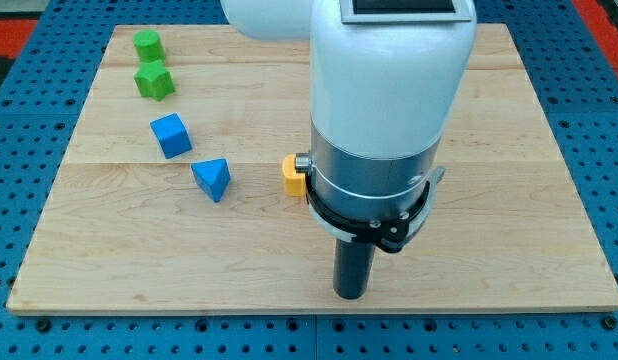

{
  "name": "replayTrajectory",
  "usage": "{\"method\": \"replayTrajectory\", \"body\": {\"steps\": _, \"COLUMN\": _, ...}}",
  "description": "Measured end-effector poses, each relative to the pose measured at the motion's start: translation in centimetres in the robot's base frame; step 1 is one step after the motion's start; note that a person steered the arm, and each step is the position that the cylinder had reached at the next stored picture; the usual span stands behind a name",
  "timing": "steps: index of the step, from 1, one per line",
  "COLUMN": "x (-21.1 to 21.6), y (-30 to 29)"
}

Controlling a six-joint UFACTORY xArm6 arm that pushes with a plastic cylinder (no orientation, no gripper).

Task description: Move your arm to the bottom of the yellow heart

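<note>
- Near the frame's centre, the yellow heart [292, 176] is seen only as an edge; the rest is hidden behind the arm [384, 130].
- My tip [350, 294] is set on the board [509, 250] at lower centre, below and right of the heart, apart from it.
- No hand is fitted; only a rod is carried.
- A short slide leftward seems called for, stopping beneath the heart without nudging it.
- The blue triangle [212, 179], at centre left, should be avoided.
</note>
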State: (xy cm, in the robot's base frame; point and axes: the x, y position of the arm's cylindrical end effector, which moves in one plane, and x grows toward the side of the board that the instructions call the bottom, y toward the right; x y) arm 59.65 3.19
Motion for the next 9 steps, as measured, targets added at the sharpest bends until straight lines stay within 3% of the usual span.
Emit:
{"method": "replayTrajectory", "body": {"steps": 3, "x": -5.5, "y": -5.3}}
{"method": "replayTrajectory", "body": {"steps": 8, "x": -5.3, "y": -7.2}}
{"method": "replayTrajectory", "body": {"steps": 9, "x": -2.4, "y": -7.2}}
